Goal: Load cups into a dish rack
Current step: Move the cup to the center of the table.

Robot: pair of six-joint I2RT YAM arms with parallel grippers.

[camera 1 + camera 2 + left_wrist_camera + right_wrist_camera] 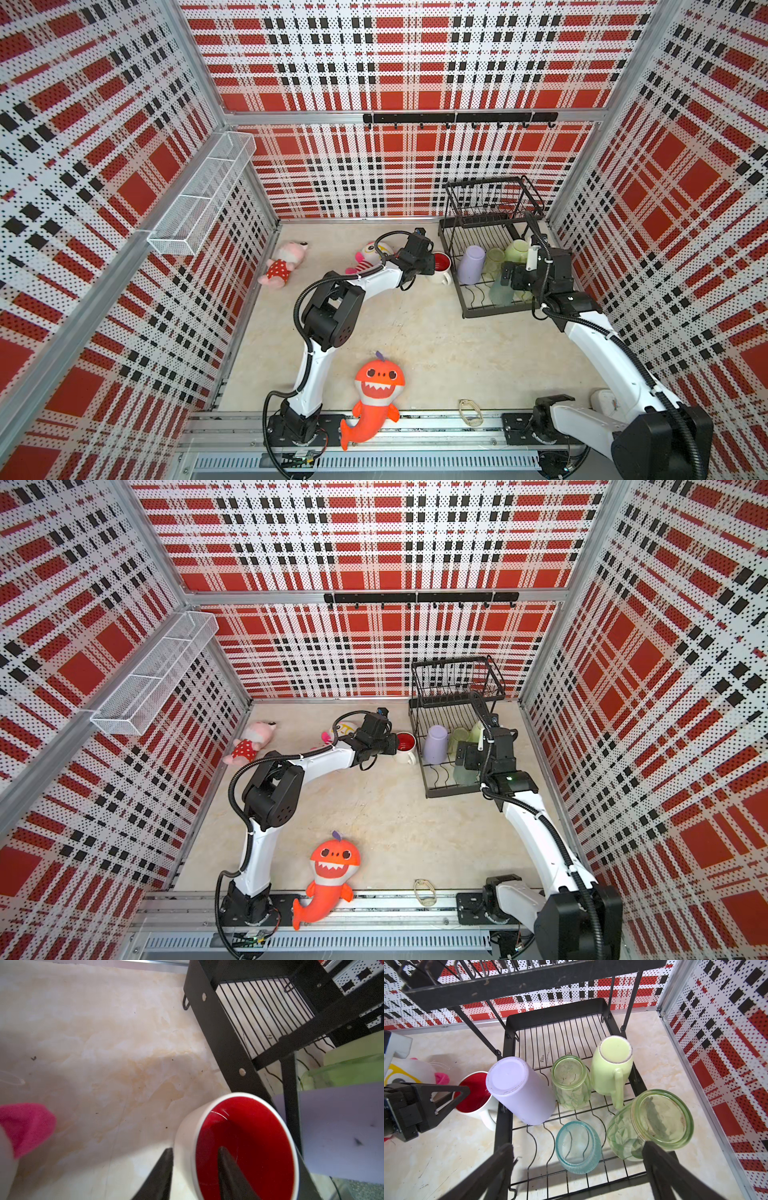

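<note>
The white red-lined mug (259,1126) stands upright at lower right, just beside the dish rack (220,1028). The left gripper (195,1149) straddles its rim, one jaw inside, for a wall pinch. Whether it grips yet I cannot tell, and the handle is out of the left wrist frame. The right gripper (578,1146) hangs wide apart above five inverted cups (571,1082).

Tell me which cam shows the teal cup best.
Right wrist: the teal cup shows whole and close on the dish rack wires. Both top views show it small and partly hidden. Left wrist doesn't clearly show it.
</note>
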